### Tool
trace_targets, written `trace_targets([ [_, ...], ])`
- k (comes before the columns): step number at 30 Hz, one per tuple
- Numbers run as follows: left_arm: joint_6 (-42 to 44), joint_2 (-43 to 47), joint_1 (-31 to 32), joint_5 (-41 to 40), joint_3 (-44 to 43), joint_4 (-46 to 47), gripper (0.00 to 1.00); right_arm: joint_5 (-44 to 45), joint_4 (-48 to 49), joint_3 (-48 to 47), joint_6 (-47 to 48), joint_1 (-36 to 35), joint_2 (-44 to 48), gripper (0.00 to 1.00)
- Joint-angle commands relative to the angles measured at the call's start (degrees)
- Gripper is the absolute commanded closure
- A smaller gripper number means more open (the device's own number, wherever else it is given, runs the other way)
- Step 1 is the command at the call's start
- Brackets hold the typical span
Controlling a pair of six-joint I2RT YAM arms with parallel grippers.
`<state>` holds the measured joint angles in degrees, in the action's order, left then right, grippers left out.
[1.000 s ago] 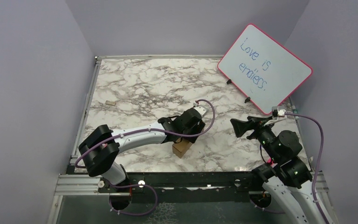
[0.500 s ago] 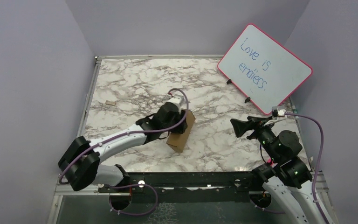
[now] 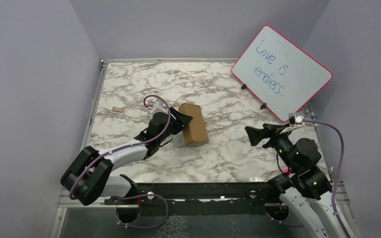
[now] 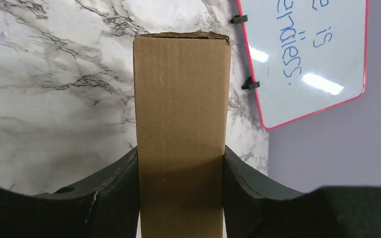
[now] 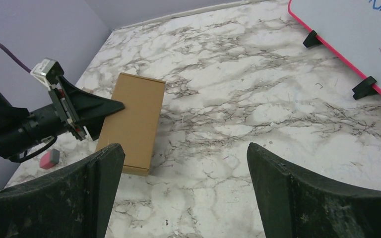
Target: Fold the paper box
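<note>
Paper box just left of centre on the tabletop, clamped from its left side by the half-closed left gripper. Looks light, stiff but dentable: best held gently across flat walls. Right gripper wide open, empty, by the right edge.

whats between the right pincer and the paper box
Nothing but a bare stretch of marble table lies between the right pincer and the paper box. It shows in the top and right wrist views.

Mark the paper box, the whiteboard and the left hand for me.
paper box (image 3: 196, 128), top view, its upper face.
whiteboard (image 3: 282, 74), top view, middle of its white surface.
left hand (image 4: 181, 157), left wrist view, midway between its fingertips.
</note>
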<state>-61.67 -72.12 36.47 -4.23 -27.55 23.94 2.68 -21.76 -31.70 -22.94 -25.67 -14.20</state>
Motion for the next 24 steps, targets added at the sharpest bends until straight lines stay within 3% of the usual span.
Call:
trace_targets([
  [1, -12.2, -7.3, -0.2, -2.3, -0.9, 13.8, 0.50, -1.2, -0.5, 0.5, -0.4, -0.2, -0.3, 0.00],
  [7, -13.9, -19.5, -0.3, 2.6, -5.1, 19.1, 0.43, -0.8, -0.6, 0.3, -0.3, -0.3, -0.2, 0.00],
  [11, -11.0, -21.0, -0.3, 1.6, -4.8, 19.0, 0.27, -0.6, -0.6, 0.3, -0.3, -0.3, 0.2, 0.00],
  [13, -10.2, -20.6, -0.8, 0.9, -3.2, 19.0, 0.06, -0.6, -0.7, 0.3, -0.3, -0.3, 0.2, 0.00],
  [14, -9.5, -20.3, -1.0, 0.7, -2.3, 18.9, 0.02, -0.6, -0.6, 0.4, -0.3, -0.3, 0.2, 0.00],
  [20, -6.5, -16.0, -3.2, 0.5, 1.7, 15.7, 0.01, -0.6, -0.8, 0.2, -0.2, -0.3, -0.2, 0.00],
  [24, 0.0, -10.7, -5.1, -1.1, 1.4, 6.0, 0.01, 0.1, -1.2, -0.1, -0.3, -0.3, -0.3, 0.00],
])
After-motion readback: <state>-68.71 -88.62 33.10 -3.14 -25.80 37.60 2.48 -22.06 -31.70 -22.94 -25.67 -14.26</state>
